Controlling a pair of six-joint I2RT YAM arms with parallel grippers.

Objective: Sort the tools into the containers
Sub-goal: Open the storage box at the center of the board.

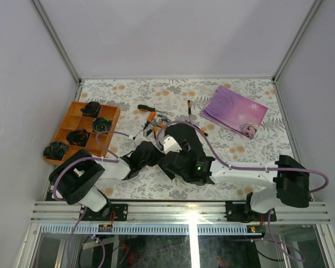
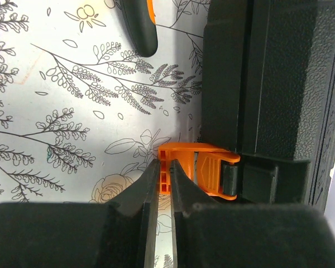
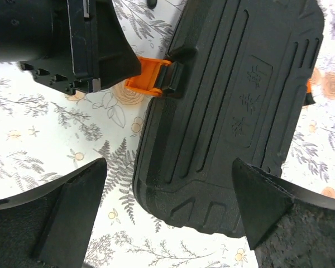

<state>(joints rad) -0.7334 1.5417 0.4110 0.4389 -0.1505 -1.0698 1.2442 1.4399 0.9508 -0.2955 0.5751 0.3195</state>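
Your black ribbed hard-plastic tool case (image 3: 234, 111) lies shut on the floral tablecloth (image 3: 56, 128), mid-table. Your left gripper (image 2: 163, 173) is pinched on its small orange latch (image 2: 209, 170). Your right gripper (image 3: 167, 173) hangs spread wide over the case, gripping nothing. Orange-handled tools (image 1: 152, 117) lie just beyond.

From my seat the black tool case (image 3: 234, 111) lies flat on the flowery cloth, about mid-table, and looks shut. It's got rounded corners, a ribbed lid and some embossed characters facing up. Its little orange latch (image 2: 204, 173) sticks straight out from one long edge. The tools sit loose just behind it. One black-and-orange screwdriver (image 1: 148, 108) lies crosswise, and a second screwdriver (image 1: 189, 106) points toward me. The orange-handled pliers (image 1: 152, 119) are close to the case's far left corner. Can't really pick out a hammer from here.
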